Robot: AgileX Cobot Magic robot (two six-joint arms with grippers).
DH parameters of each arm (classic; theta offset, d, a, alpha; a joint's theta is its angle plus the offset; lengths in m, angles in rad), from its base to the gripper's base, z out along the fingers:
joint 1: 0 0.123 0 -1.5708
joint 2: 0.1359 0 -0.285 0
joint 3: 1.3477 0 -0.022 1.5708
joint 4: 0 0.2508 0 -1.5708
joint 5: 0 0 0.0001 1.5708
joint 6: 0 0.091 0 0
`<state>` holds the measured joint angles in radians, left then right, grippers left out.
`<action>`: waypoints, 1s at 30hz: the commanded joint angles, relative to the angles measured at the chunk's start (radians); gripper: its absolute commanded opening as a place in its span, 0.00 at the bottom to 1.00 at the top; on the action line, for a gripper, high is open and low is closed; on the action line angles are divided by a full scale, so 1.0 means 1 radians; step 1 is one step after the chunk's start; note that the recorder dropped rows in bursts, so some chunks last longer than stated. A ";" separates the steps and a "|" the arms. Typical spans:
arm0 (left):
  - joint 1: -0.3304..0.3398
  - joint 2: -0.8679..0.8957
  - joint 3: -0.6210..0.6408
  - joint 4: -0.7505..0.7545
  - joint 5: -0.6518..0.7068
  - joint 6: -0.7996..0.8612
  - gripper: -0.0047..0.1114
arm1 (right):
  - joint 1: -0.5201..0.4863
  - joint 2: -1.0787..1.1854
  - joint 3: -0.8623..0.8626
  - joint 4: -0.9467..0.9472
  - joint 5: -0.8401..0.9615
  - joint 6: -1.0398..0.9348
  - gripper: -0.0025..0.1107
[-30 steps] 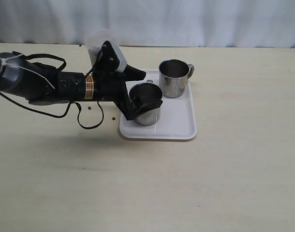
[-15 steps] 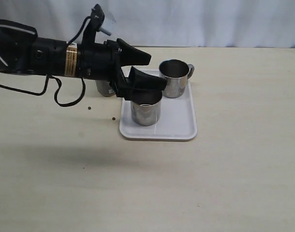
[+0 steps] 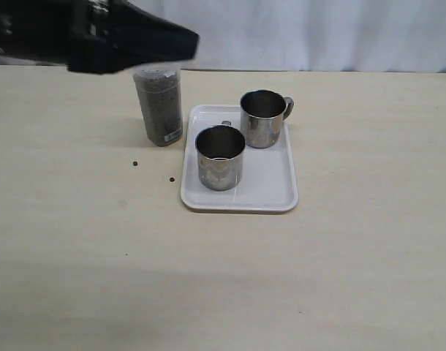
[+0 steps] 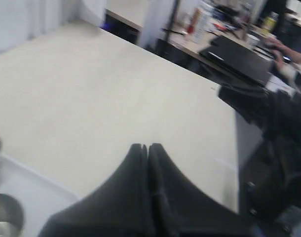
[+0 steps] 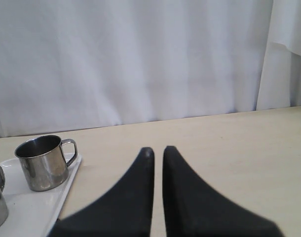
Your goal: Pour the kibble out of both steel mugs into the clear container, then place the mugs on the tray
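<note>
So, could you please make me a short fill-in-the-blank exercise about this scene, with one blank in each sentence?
1. The number of steel mugs standing on the tray is ____.
2. The clear container is filled nearly to its top with ____.
3. The left gripper holds nothing, and its jaws are ____.
4. A few stray pellets lie on the ____, to the left of the tray in the exterior view.

Missing words: two; kibble; shut; table.
</note>
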<state>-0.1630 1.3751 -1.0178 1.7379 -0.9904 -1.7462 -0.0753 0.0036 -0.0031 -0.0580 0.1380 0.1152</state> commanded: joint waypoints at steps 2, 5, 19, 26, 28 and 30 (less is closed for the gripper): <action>0.091 -0.346 0.227 0.006 0.328 -0.029 0.04 | -0.005 -0.004 0.003 0.003 0.000 -0.006 0.06; 0.106 -0.655 0.507 0.006 0.741 -0.027 0.04 | -0.005 -0.004 0.003 0.003 0.000 -0.006 0.06; 0.106 -1.324 0.853 -0.048 0.750 -0.038 0.04 | -0.003 -0.004 0.003 0.003 0.001 -0.006 0.06; 0.106 -1.348 0.853 -0.048 0.697 -0.038 0.04 | -0.003 -0.004 0.003 0.003 0.001 -0.006 0.06; 0.106 -1.348 0.853 -0.048 0.697 -0.038 0.04 | -0.003 -0.004 0.003 0.003 0.001 -0.006 0.06; 0.106 -1.348 0.853 -0.048 0.697 -0.038 0.04 | -0.003 -0.004 0.003 0.003 0.001 -0.006 0.06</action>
<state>-0.0589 0.0328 -0.1697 1.6926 -0.2900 -1.7771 -0.0753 0.0036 -0.0031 -0.0580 0.1380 0.1152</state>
